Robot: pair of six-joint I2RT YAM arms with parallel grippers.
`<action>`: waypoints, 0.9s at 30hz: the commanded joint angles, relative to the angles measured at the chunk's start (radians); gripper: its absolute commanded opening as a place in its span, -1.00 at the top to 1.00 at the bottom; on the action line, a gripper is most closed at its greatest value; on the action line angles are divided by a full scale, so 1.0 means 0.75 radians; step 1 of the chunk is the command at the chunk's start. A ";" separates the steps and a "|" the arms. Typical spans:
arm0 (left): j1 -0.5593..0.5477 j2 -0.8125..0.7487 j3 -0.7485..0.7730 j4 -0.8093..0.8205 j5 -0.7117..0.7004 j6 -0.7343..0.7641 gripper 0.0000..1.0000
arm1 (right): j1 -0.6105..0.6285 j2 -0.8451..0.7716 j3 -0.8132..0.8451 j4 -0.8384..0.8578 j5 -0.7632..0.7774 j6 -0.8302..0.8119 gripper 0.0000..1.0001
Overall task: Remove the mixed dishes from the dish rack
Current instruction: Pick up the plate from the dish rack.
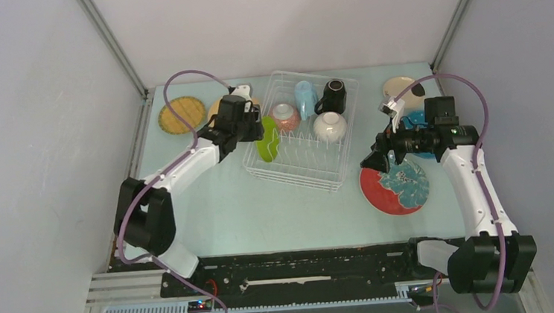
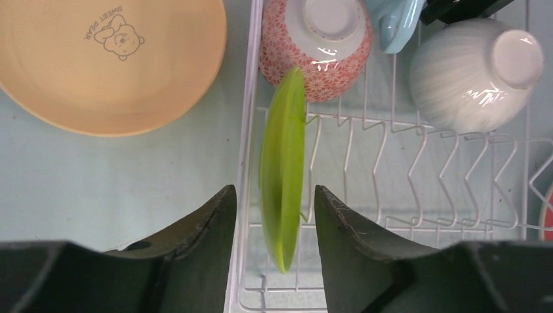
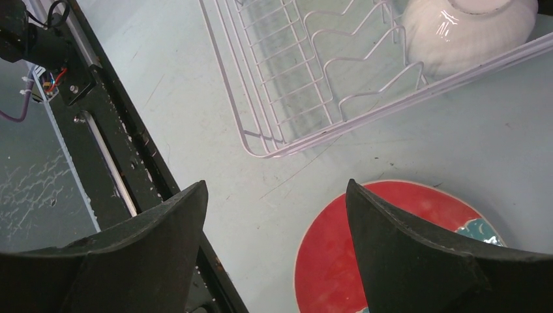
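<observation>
The white wire dish rack (image 1: 312, 161) holds an upright lime green plate (image 1: 267, 141), a pink-patterned bowl (image 1: 284, 115), a white bowl (image 1: 329, 126), a light-blue cup (image 1: 304, 97) and a black mug (image 1: 333, 96). My left gripper (image 1: 257, 130) is open at the rack's left edge. In the left wrist view its jaws (image 2: 275, 202) stand either side of the lime plate's (image 2: 283, 169) rim without touching it. My right gripper (image 1: 374, 162) is open and empty above the table (image 3: 277, 195), between the rack (image 3: 293, 98) and the red floral plate (image 3: 391, 254).
On the table lie a yellow woven plate (image 1: 181, 114), an orange plate (image 2: 111, 59) left of the rack, the red floral plate (image 1: 394, 186), a cream plate (image 1: 401, 87) and a blue plate (image 1: 415, 122) partly under the right arm. Walls enclose the table.
</observation>
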 commanded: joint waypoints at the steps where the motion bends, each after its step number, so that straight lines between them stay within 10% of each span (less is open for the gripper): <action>1: 0.028 0.033 0.080 -0.015 0.053 0.056 -0.02 | 0.011 0.006 0.000 0.024 0.006 0.007 -0.72; 27: 0.015 -0.111 -0.049 0.204 -0.037 0.151 1.00 | 0.019 0.043 0.000 0.019 0.029 0.000 -0.72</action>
